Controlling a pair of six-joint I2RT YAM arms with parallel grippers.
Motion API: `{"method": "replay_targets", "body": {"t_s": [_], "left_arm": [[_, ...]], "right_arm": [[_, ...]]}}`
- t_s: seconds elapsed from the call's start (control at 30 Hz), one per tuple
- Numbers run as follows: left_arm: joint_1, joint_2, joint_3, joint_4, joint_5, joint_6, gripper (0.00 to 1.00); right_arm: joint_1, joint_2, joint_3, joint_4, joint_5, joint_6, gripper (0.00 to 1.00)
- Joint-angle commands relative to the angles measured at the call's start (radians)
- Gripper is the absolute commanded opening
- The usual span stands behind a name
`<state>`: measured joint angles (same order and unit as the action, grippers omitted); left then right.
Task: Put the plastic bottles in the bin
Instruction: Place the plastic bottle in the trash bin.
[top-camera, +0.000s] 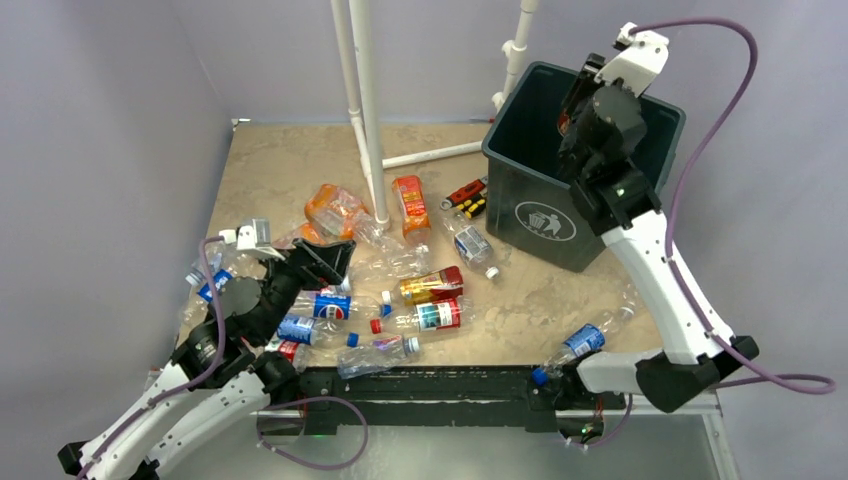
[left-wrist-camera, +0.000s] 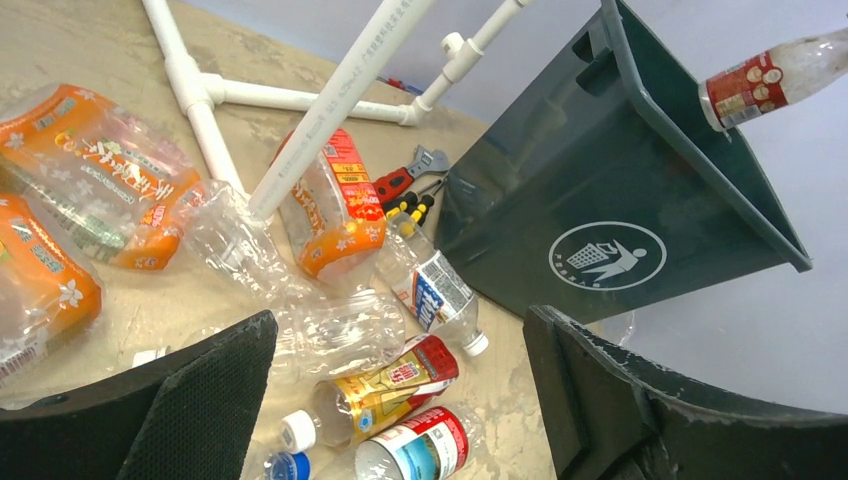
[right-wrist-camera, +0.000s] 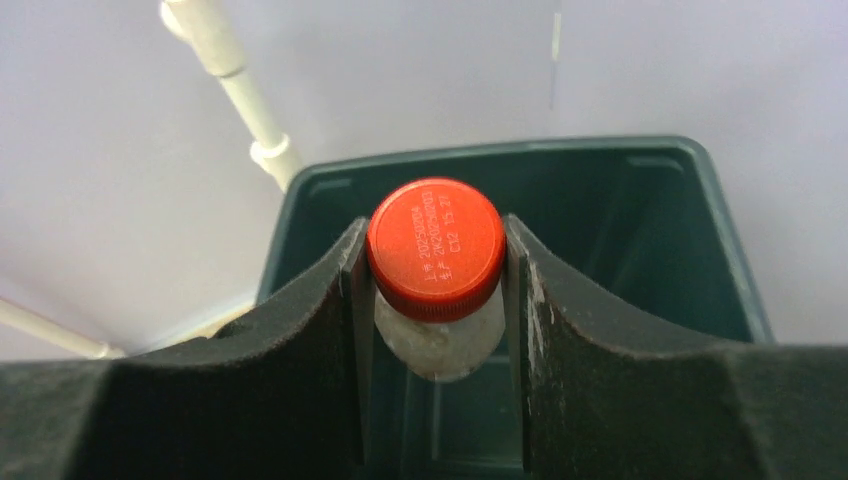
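A clear bottle with a red cap (right-wrist-camera: 435, 248) is pinched just below the cap between the two fingers of the right end effector (right-wrist-camera: 435, 262), which is closed narrowly on it. The bottle hangs over the open mouth of the bin (right-wrist-camera: 480, 152), cap end up. The bin is a dark green-grey tub standing at the far right of the tabletop (top-camera: 520, 310), with a white trash symbol on the side facing the arms.

The other bottles lie scattered across the left and middle of the tabletop, most of them crushed. Three orange-labelled bottles (top-camera: 335, 210) lie toward the far side. A red and gold labelled bottle (top-camera: 432, 286) lies in the middle, and a blue Pepsi bottle (top-camera: 325, 305) lies nearer, on the left. One white-capped bottle (top-camera: 472, 243) lies just beside the bin's near left wall. Another, the blue-labelled bottle (top-camera: 580, 342), lies at the near edge by the right arm's base.

The left end effector (left-wrist-camera: 400, 320) hangs high over the near left pile, its jaws spread wide with nothing between them.

Small red and yellow tools (top-camera: 467, 195) lie against the bin's left side, and a white pipe frame (top-camera: 365, 100) rises from the far middle.
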<state>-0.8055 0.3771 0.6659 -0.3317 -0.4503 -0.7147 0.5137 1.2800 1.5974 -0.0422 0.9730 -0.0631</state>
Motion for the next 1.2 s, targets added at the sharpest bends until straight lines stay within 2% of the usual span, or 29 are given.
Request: {"method": "replay_targets", "body": {"t_s": [0.0,0.2,0.43,0.5,0.63,0.83,0.93,1.03,1.17], "left_arm": [[0.001,0.0,-0.014,0.008,0.023,-0.038,0.94],[0.002,-0.002,-0.025,-0.027,0.059,-0.058,0.94],[0.002,-0.003,-0.037,-0.053,0.059,-0.054,0.96],[0.002,0.004,-0.031,-0.061,0.056,-0.049,0.96],[0.001,0.014,-0.02,-0.081,0.05,-0.048,0.96],[0.001,0.003,-0.032,-0.086,0.051,-0.064,0.96],[0.001,0.008,-0.025,-0.103,0.049,-0.065,0.96],[0.0,0.015,-0.012,-0.123,0.036,-0.069,0.96],[0.001,0.022,0.003,-0.142,0.005,-0.081,0.97]], "right_arm": [[-0.117,0.057,0.11,-0.246,-0.232,0.262,0.0],[-0.273,0.11,0.032,-0.302,-0.402,0.375,0.0],[-0.3,0.122,-0.028,-0.31,-0.499,0.421,0.02],[-0.301,0.115,-0.043,-0.302,-0.515,0.423,0.12],[-0.302,0.102,-0.046,-0.306,-0.537,0.429,0.4],[-0.302,0.055,-0.035,-0.311,-0.559,0.425,0.69],[-0.302,0.028,-0.003,-0.319,-0.555,0.414,0.97],[-0.302,-0.024,0.019,-0.346,-0.601,0.442,0.99],[-0.301,-0.143,-0.026,-0.301,-0.866,0.466,0.99]]}}
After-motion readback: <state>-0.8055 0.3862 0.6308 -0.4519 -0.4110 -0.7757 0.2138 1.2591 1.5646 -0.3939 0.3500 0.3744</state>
